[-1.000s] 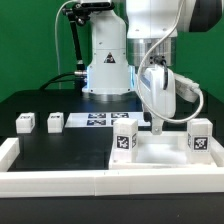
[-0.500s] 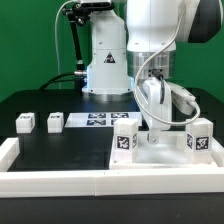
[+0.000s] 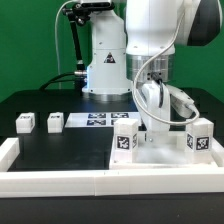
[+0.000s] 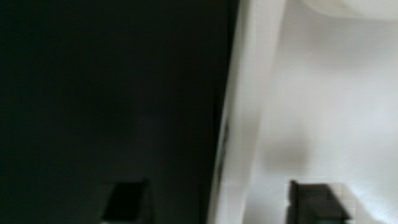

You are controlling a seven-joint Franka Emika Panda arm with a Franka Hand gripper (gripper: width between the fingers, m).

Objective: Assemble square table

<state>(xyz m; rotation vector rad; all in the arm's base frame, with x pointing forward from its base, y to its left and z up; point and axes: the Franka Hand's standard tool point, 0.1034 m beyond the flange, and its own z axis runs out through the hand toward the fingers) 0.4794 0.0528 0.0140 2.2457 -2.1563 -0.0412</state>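
The white square table panel (image 3: 170, 158) lies flat at the exterior view's front right. Two short tagged legs (image 3: 125, 140) (image 3: 200, 138) stand upright on it, one near each side. Two more legs (image 3: 24, 122) (image 3: 54, 122) lie loose on the black table at the exterior view's left. My gripper (image 3: 150, 129) is down at the panel's rear edge, between the two upright legs. In the wrist view the gripper (image 4: 221, 200) straddles the panel's edge (image 4: 228, 120). One fingertip (image 4: 125, 198) is over the black table and the other fingertip (image 4: 317, 198) over the white panel. The jaws are apart and touch nothing.
The marker board (image 3: 95, 121) lies flat behind the middle of the black table (image 3: 60, 145). A long white L-shaped rail (image 3: 50, 178) runs along the front and the exterior view's left. The robot's base (image 3: 105, 70) stands behind.
The gripper has come down toward the panel's rear edge and shifted slightly to the exterior view's left. The legs and panel have not moved.
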